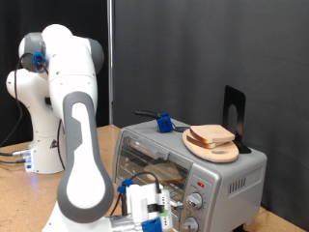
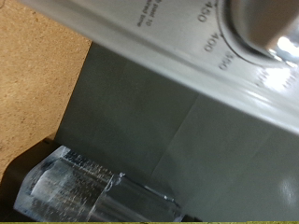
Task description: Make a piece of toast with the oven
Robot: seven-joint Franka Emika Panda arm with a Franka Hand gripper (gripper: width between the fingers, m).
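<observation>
Silver oven (image 1: 193,164) knobs beside gripper (image 1: 154,208)

The exterior view stands off the table (image 1: 19,198), facing the arm and the oven (image 1: 193,159) from its front corner. The wrist view sits very close against the oven's (image 2: 177,42) control panel, their shared area.

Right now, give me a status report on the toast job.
Tool low at the oven front, by its knobs. Toast on wooden plate atop oven, untouched. Nothing seen in tool.

lab: black curtain (image 1: 193,48) behind robot arm (image 1: 77,135).
</observation>
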